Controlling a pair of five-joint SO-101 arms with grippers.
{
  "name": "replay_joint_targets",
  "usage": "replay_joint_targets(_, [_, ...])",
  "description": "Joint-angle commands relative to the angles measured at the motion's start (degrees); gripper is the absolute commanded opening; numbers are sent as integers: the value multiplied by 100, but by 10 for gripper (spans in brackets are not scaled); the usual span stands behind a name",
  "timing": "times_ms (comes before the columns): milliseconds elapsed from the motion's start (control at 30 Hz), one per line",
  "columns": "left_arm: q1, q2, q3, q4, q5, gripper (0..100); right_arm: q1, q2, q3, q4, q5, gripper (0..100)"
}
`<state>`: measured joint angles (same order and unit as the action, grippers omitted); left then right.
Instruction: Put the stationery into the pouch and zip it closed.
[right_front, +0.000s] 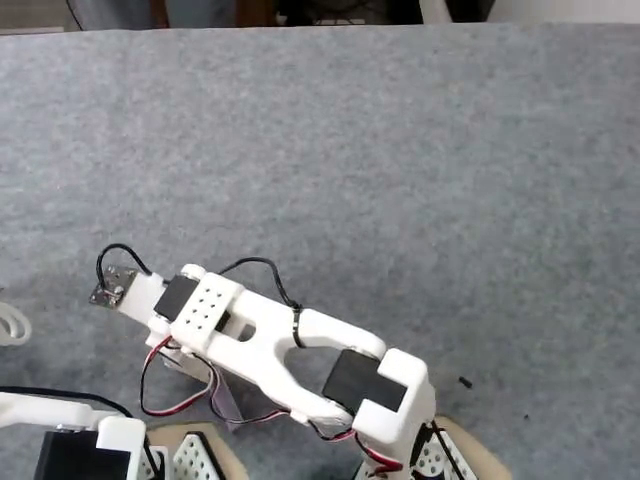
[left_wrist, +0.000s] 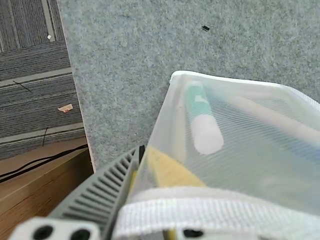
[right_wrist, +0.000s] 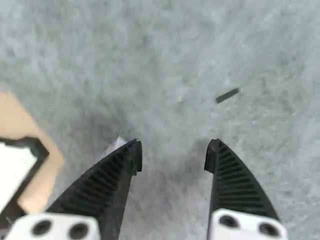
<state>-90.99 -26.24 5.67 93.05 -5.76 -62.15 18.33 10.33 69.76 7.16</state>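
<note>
Pouch (left_wrist: 250, 165): translucent mesh with a white band, raised off the grey mat (left_wrist: 120, 60). It is clamped in the left gripper (left_wrist: 146, 155), one ribbed finger (left_wrist: 100, 195) showing against it. Contents: green-and-white marker (left_wrist: 202, 120), yellow item (left_wrist: 165, 172), pale stick (left_wrist: 280, 122). Right gripper (right_wrist: 172, 150): partly open, holding nothing, above the mat near a black speck (right_wrist: 227, 95).

I see a grey felt mat (right_front: 400, 150) covering nearly the whole high view, with a small black fleck (right_front: 465, 382) lying on it at lower right. Past the mat's edge, my left wrist feed shows a wooden ledge (left_wrist: 40, 185) and striped floor carpet (left_wrist: 30, 100) with a pale scrap (left_wrist: 65, 107) on it.
</note>
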Motion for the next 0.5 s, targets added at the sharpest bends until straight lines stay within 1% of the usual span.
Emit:
replay_joint_targets(0, [-127, -9, -198, -158, -35, 29, 378, 57, -101, -167, -88, 226])
replay_joint_targets(100, [-119, -9, -198, -167, -35, 29, 484, -48, -259, 501, -220, 226])
replay_joint_targets(233, [-101, -9, -198, -141, -35, 29, 343, -374, -752, 1644, -782, 226])
replay_joint_targets(300, [-92, -9, -198, -141, -35, 29, 158, -479, -980, 2119, -1108, 226])
replay_joint_targets(367, [-84, -9, -198, -141, -26, 29, -79, -514, -1147, 2435, -1371, 226])
replay_joint_targets(467, [-40, -9, -189, -132, -26, 29, -97, -514, -1253, 2497, -1653, 228])
